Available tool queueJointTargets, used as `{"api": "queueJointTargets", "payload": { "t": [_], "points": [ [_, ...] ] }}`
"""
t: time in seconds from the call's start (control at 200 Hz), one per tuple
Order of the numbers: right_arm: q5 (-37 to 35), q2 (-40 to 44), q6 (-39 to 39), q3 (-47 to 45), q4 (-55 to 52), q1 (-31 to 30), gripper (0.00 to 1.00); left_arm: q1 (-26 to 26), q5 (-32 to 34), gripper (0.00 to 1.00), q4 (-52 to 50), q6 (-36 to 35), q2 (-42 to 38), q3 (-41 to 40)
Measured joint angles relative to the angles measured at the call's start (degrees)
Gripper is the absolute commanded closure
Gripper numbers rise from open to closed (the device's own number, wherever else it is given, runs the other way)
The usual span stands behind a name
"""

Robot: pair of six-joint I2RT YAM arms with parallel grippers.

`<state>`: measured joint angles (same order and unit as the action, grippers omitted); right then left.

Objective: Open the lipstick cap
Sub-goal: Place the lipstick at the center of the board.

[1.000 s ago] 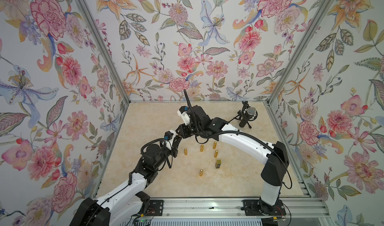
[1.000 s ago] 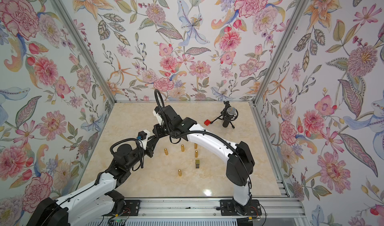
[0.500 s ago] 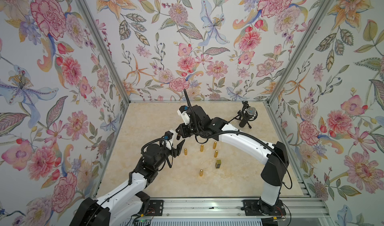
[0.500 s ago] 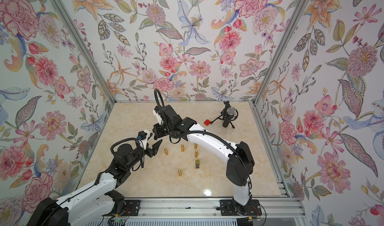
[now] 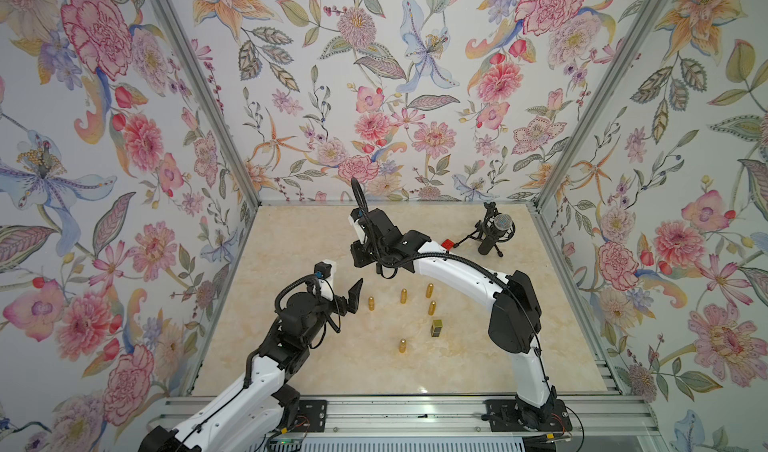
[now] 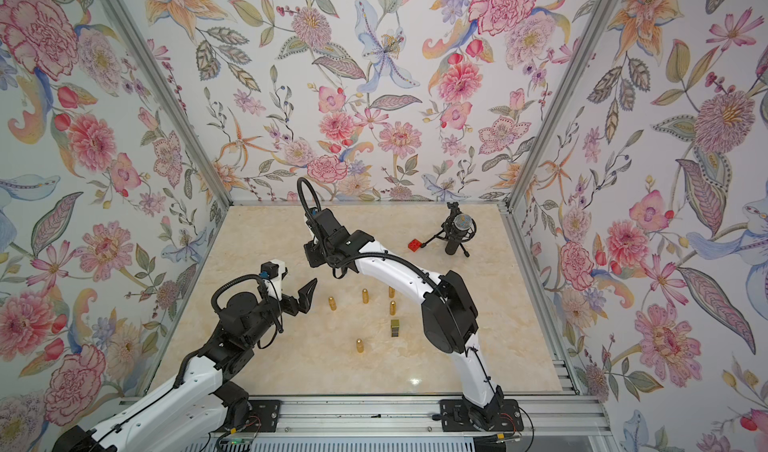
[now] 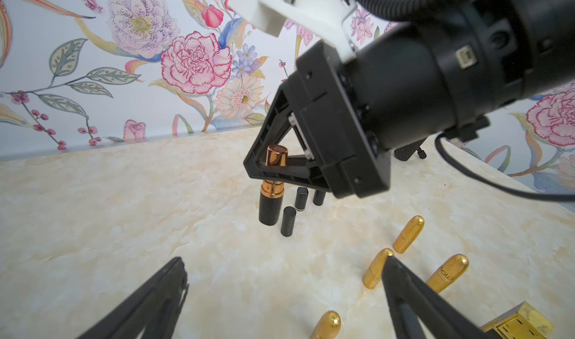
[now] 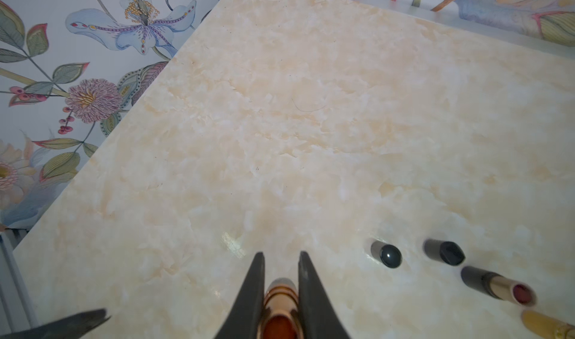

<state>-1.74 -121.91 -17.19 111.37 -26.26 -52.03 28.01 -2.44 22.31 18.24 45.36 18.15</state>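
- Finds the right gripper clamped shut on the lipstick, upright beside the black pieces on the table; cannot tell whether its base touches the surface; shows bare copper tube and reddish core, no cap.
- Finds the left gripper spread fully wide, holding nothing, near the lipstick but apart from it.
- Judges the cap already off this piece; places the step at set-down.
- Calls next for standing the opened lipstick down without toppling its neighbours; then for reaching a capped one.
- Counts, in both top views, five gold bullet lipsticks and one square gold case; in the right wrist view, two black cylinders, likely caps, and one uncapped red-tipped lipstick.
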Motion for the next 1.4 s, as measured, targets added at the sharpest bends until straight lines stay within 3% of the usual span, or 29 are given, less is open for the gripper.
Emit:
{"api": "queueJointTargets", "payload": {
  "t": [0.21,0.59,0.906,1.401],
  "points": [
    [-3.45,-8.17,2.73,4.66,-0.11,0.04,0.79,0.00,4.55,0.01,-6.23,3.89,-3.69,-0.02],
    [-6.27,-15.17,5.46,10.54,0.50,1.14,0.78,0.00,10.71,0.01,-13.81,8.57,-10.93,-0.85],
    [-6.84,-19.65,5.44,10.56,1.27,1.29,0.78,0.00,11.91,0.01,-14.40,8.81,-11.06,-0.90],
    [-7.98,-19.76,4.92,9.79,4.70,1.90,0.78,0.00,11.89,0.01,-14.21,8.79,-9.51,-0.90]
  ]
}}
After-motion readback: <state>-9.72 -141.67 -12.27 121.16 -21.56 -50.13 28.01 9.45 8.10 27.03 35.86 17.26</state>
